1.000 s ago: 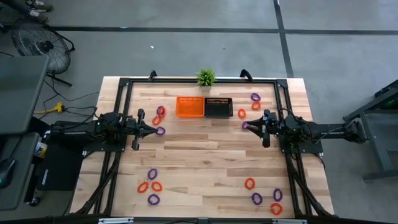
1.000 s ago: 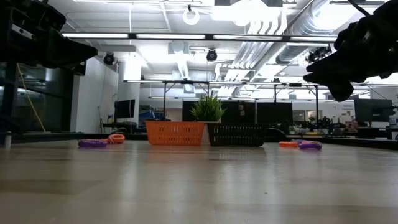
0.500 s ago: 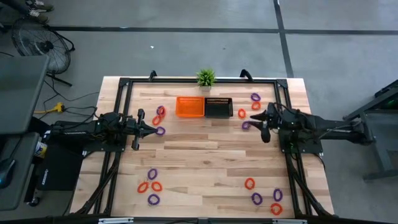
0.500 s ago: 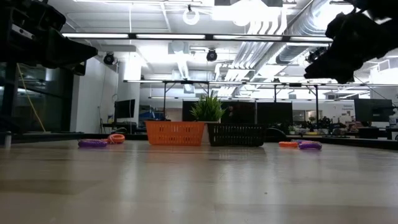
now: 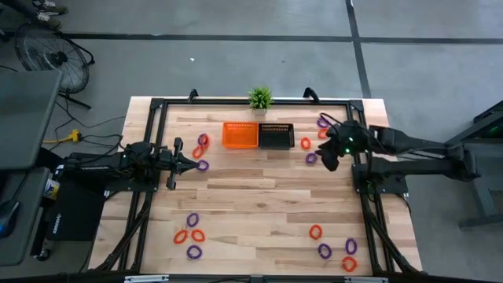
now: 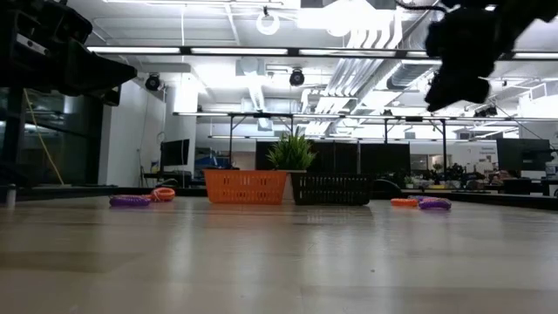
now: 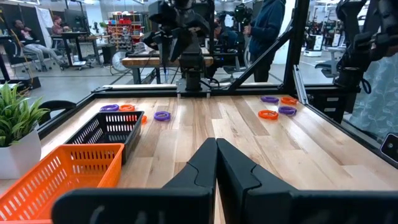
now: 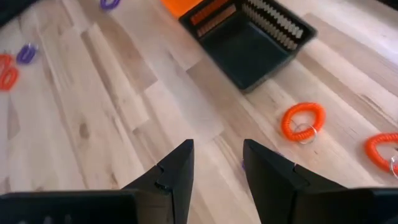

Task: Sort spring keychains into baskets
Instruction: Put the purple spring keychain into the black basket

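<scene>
Pale wooden planks made up your table (image 5: 259,189), framed by a black rail, with a small green potted plant (image 5: 260,98) at the far edge. Just in front of the plant the orange basket (image 5: 240,134) and the black basket (image 5: 276,135) sat touching side by side, long axes running left to right. Your right wrist view looked down into the black basket (image 8: 249,43) and showed it holding nothing; the orange one looked bare inside from above too. No readable writing showed anywhere.

Spring keychains lay flat in four loose groups: purple and orange loops near the left gripper (image 5: 202,149), more beside the black basket's right end (image 5: 306,143), and clusters at the near-left (image 5: 192,234) and near-right (image 5: 334,250) corners.

Your left gripper (image 5: 195,164) rested with its fingers pressed together, holding nothing. Your right gripper (image 5: 330,157) hung above the loops right of the black basket, fingers (image 8: 177,171) parted with a clear gap, empty.
</scene>
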`<move>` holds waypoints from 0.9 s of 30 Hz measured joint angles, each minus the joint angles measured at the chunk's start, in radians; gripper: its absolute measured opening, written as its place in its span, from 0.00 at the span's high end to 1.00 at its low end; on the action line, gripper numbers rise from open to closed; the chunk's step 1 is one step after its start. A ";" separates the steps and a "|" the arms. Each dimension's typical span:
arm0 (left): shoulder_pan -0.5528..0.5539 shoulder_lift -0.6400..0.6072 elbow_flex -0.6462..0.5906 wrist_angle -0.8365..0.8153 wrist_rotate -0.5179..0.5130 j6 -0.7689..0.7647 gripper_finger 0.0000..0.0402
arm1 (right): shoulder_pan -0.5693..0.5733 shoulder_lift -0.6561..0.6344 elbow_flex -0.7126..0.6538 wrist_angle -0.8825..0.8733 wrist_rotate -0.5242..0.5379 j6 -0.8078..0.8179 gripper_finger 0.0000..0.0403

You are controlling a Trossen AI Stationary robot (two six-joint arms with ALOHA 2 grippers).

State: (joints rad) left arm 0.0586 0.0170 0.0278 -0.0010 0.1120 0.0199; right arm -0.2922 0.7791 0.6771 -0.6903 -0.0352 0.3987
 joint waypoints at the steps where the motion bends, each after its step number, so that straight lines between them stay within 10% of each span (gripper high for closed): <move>1: 0.000 0.000 0.000 0.000 0.000 0.000 1.00 | -0.013 0.030 0.018 -0.001 -0.024 -0.022 0.67; 27: 0.000 0.000 0.000 0.000 0.000 0.000 1.00 | -0.253 0.467 0.171 -0.077 0.054 0.045 0.67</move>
State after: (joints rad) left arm 0.0585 0.0170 0.0280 -0.0010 0.1120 0.0196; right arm -0.5454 1.2464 0.8485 -0.7676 0.0187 0.4435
